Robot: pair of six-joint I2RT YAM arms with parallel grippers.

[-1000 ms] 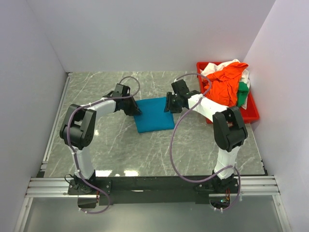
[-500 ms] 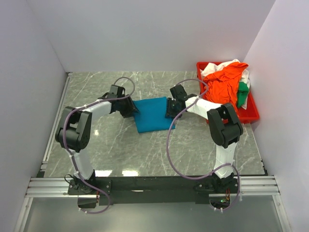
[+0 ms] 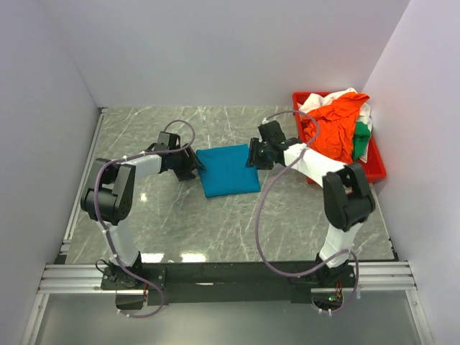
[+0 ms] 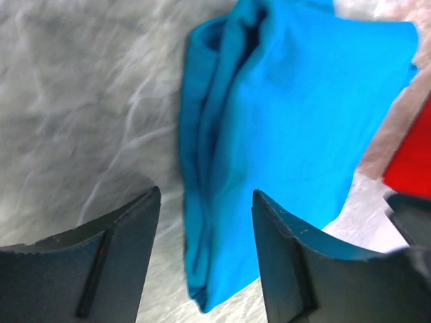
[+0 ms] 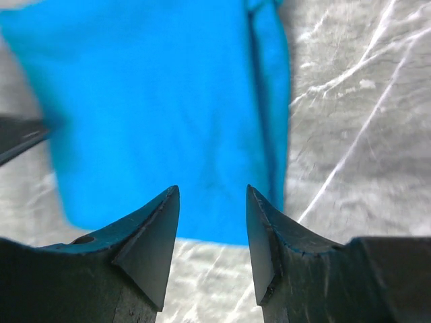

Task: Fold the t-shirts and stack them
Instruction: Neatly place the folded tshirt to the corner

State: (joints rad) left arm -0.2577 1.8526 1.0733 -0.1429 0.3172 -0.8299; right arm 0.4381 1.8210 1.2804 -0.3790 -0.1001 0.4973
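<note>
A teal-blue t-shirt [image 3: 228, 170] lies folded into a flat rectangle on the marble table. My left gripper [image 3: 192, 167] stands open just off its left edge. In the left wrist view the layered fold of the shirt [image 4: 296, 101] runs between the spread fingers [image 4: 114, 259] of that gripper [image 4: 206, 194], and they do not pinch it. My right gripper [image 3: 253, 157] is open at the shirt's right edge. From the right wrist, the shirt [image 5: 155, 101] lies just beyond the open gripper [image 5: 212, 190]. More t-shirts sit heaped at the back right: orange [image 3: 334, 126], white [image 3: 351, 95] and green [image 3: 361, 140].
The red plastic tray [image 3: 363, 172] holding the heap stands against the right wall. White walls close in the table on the left, back and right. Bare marble [image 3: 180, 223] lies between the shirt and the arm bases.
My left gripper has opened and drawn back left off the teal-blue shirt's edge. The right arm has shifted slightly, its gripper still open at the right edge. The shirt lies flat.
</note>
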